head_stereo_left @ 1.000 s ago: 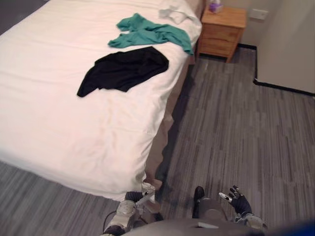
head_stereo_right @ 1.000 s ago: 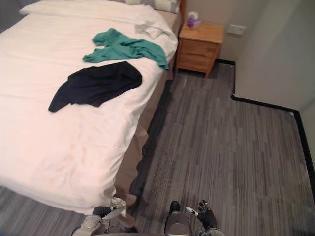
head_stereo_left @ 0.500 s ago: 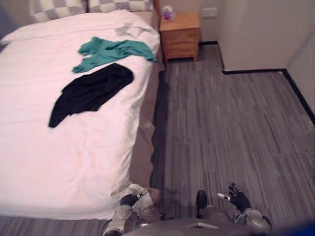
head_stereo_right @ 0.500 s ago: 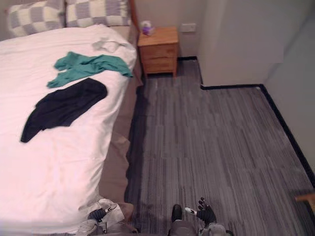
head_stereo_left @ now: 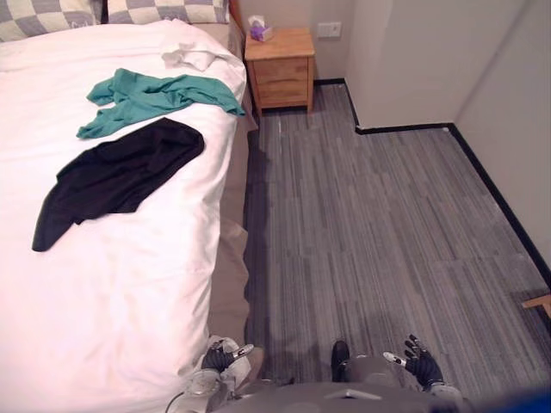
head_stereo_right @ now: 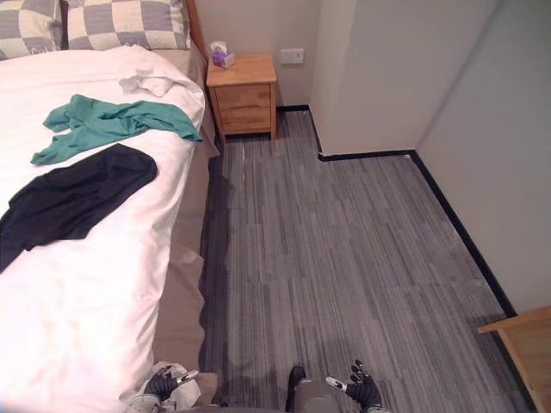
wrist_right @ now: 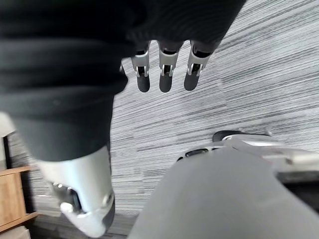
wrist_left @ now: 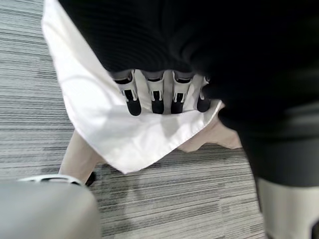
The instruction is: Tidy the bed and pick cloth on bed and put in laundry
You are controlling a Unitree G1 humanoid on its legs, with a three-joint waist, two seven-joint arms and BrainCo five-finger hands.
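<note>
The bed takes the left of the scene, with two checked pillows at its far end. One wooden nightstand stands just right of them. Three cloths lie on the duvet: one black garment mid-bed, one teal garment just beyond it (their edges seem to touch, though I can't be sure), and one small white cloth farthest off.

Both hands hang low and near, fingers straight and apart, holding nothing: the left hand is by the bed's near corner, the right hand over the floor.

The risks, as I judge them: lifting the black garment may drag the teal one along, and the white cloth is easily missed against the duvet.
</note>
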